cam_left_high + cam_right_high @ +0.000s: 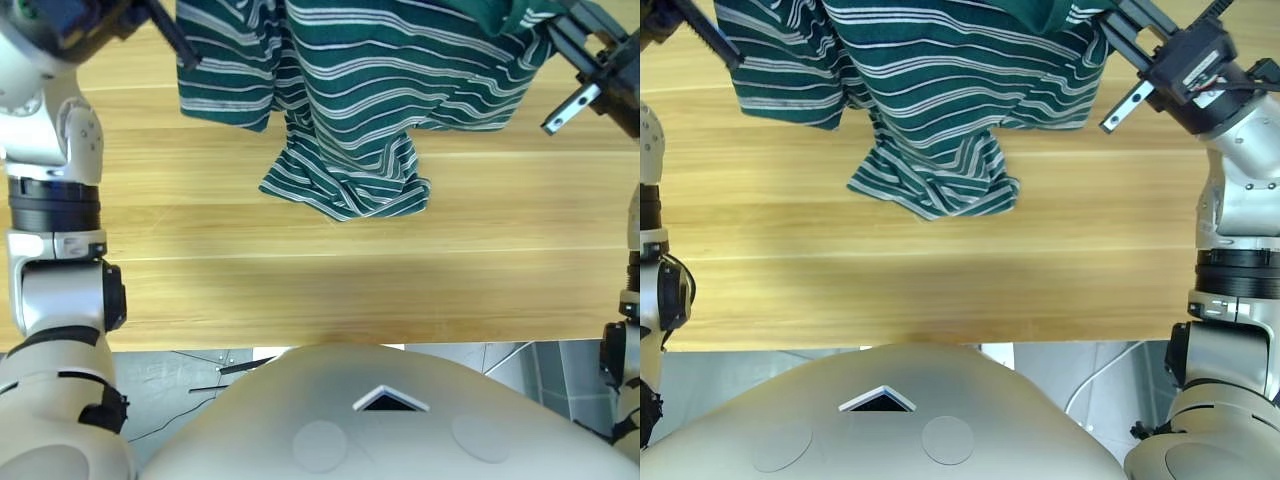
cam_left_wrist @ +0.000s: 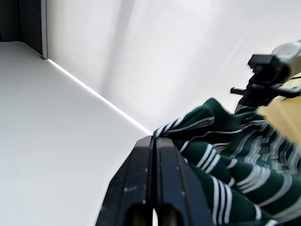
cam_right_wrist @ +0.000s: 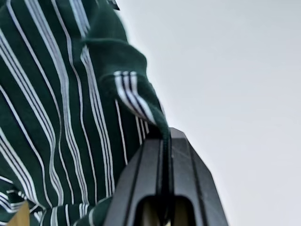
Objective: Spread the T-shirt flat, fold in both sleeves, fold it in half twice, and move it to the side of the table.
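The green striped T-shirt (image 1: 350,90) is hanging between the two raised arms, with its lower end bunching on the wooden table (image 1: 300,280). The eye views are giving only the lower part of the drape, and the wrist views are giving the grips up close. The left gripper (image 2: 154,140) is pinching a shirt edge, fingers pressed together. The right gripper (image 3: 164,134) is clamping a striped hem the same way.

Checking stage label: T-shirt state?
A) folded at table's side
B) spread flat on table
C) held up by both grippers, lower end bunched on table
C: the left gripper and right gripper are each shut on the T-shirt, whose lower end lies bunched on the table.
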### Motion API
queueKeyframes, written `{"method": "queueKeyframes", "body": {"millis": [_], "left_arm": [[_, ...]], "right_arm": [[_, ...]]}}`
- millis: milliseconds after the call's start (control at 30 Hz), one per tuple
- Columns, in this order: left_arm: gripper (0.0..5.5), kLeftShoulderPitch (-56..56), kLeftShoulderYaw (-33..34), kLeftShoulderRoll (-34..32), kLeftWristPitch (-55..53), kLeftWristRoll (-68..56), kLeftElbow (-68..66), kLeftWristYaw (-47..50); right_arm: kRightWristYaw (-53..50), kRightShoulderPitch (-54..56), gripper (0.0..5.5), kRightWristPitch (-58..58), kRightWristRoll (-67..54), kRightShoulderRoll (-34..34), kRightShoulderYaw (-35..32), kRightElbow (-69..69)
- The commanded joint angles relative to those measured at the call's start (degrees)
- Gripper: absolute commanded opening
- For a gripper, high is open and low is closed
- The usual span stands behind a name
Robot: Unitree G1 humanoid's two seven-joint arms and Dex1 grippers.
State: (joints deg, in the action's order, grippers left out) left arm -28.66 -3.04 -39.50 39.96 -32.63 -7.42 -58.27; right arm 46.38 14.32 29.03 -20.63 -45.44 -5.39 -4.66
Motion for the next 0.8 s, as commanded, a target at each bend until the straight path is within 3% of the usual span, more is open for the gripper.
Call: {"method": "queueKeyframes", "body": {"millis": [33,167,233,300,400,500,567,633,667,733,800], "left_arm": [[0.00,12.5,6.5,-6.4,-4.4,-12.3,10.0,-12.5],[0.00,24.2,12.4,-7.7,-7.8,-20.1,20.0,-21.6],[0.00,27.5,11.5,-7.5,-8.4,-18.0,22.7,-24.8],[0.00,26.5,7.9,-7.0,-9.7,-13.1,19.9,-28.0],[0.00,17.0,-0.1,-6.2,-12.3,-1.7,9.3,-31.8],[0.00,-8.8,-6.4,-2.1,-13.7,13.1,-17.5,-30.6],[0.00,-30.0,-8.4,1.3,-15.7,22.9,-38.4,-18.8],[0.00,-54.6,-9.1,3.0,-22.2,32.7,-55.0,18.4],[0.00,-64.3,-7.8,2.4,-25.5,34.6,-59.5,36.3],[0.00,-74.8,-0.2,-2.7,-18.7,34.2,-59.3,56.1],[0.00,-71.3,7.6,-6.1,-3.5,32.3,-52.8,55.7]], "right_arm": [[15.3,-11.2,0.03,2.3,-13.3,-5.2,-8.3,6.8],[35.3,-26.9,0.03,3.0,-29.3,-5.6,-17.1,19.3],[40.8,-30.0,0.03,1.9,-30.2,-6.0,-16.3,22.8],[42.7,-28.0,0.03,0.0,-24.0,-7.3,-11.5,21.1],[43.5,-13.7,0.03,-4.3,-10.5,-8.7,-1.5,10.8],[35.9,20.9,0.03,-11.1,7.0,-1.9,9.0,-16.5],[16.0,46.1,0.03,-13.7,21.8,4.2,14.4,-39.6],[-18.7,70.1,0.03,-20.5,30.6,7.2,15.9,-56.8],[-31.2,78.4,0.03,-22.7,31.1,7.1,14.3,-60.8],[-46.6,85.4,0.03,-16.7,34.1,2.8,10.3,-57.2],[-51.5,78.4,0.03,-7.0,36.1,-1.2,4.3,-45.9]]}}
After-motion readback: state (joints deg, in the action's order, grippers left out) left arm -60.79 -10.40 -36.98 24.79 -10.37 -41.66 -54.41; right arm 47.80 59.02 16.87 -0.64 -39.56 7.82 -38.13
